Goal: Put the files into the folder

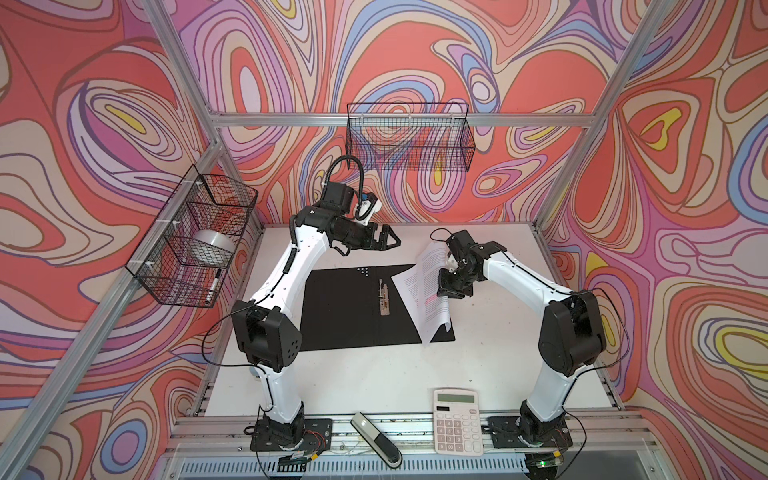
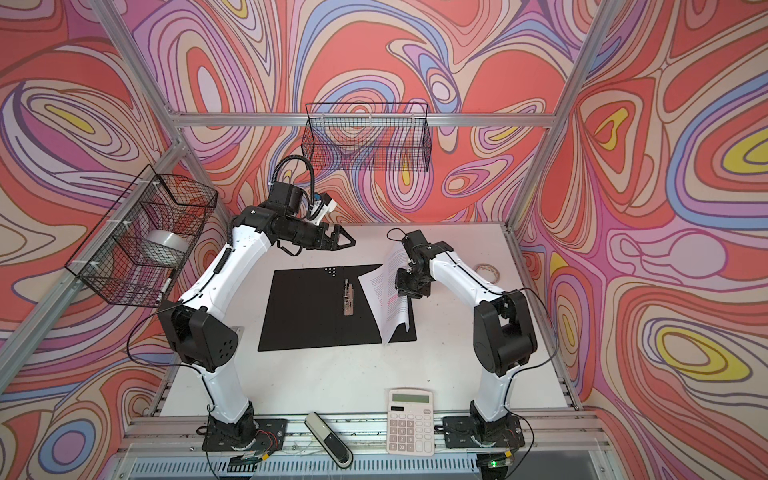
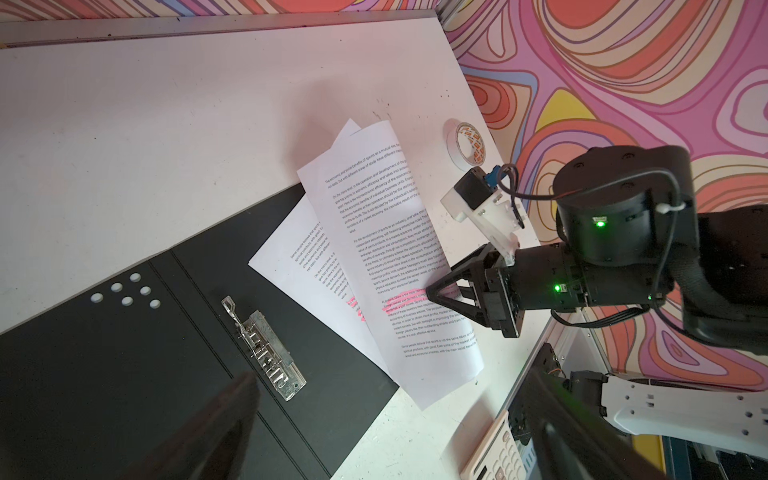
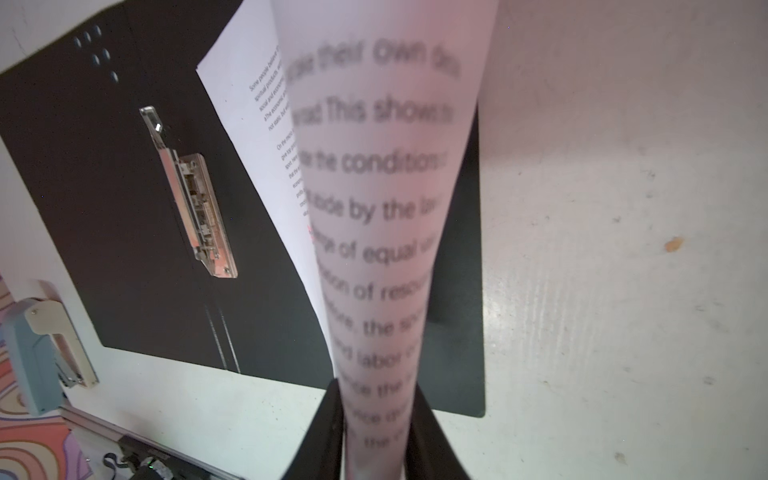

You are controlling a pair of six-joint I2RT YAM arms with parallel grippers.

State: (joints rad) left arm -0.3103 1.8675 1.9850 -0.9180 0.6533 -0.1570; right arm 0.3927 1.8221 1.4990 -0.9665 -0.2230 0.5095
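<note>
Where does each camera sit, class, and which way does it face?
Top views: high at the front, looking down at the white table; the left arm, its open left gripper, the right arm and the right gripper all show.
Left wrist: above the table's far side, looking down at the open black plastic folder; both own dark fingers show, plus the right gripper.
Right wrist: low, looking along its own fingers at the curled white printed paper sheets they pinch.
Shared: both wrist views show the folder's metal clip.
</note>
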